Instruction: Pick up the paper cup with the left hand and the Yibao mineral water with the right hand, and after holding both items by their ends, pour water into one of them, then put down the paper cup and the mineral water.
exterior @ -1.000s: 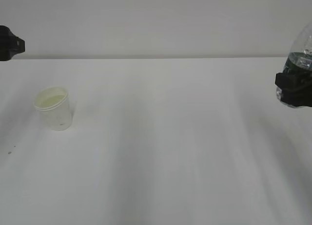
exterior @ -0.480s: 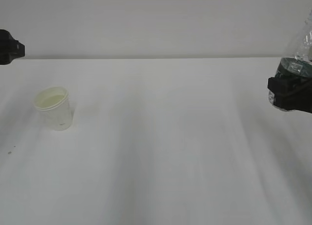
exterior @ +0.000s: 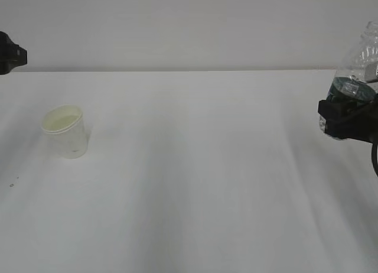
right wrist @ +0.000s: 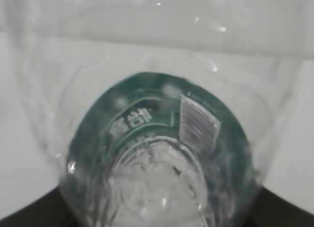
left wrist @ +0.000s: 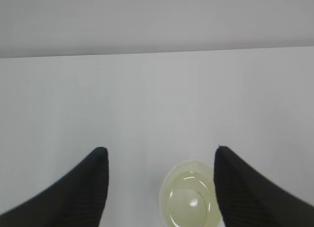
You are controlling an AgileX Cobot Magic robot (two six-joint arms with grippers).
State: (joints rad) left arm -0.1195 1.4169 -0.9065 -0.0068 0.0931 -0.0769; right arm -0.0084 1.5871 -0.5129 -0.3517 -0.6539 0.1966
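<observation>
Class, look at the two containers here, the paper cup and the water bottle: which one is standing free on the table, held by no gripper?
The paper cup. It stands upright alone on the white table, while the Yibao mineral water is clamped in the right hand, off the table.

My exterior camera looks down at a slant across the plain white table (exterior: 195, 184) toward the far wall. My left wrist camera faces down and forward, sharing with it the small white tapered paper cup (left wrist: 190, 200) (exterior: 65, 131). My right wrist camera sits very close against the clear ribbed green-labelled plastic bottle (right wrist: 157, 138) (exterior: 354, 78).
</observation>
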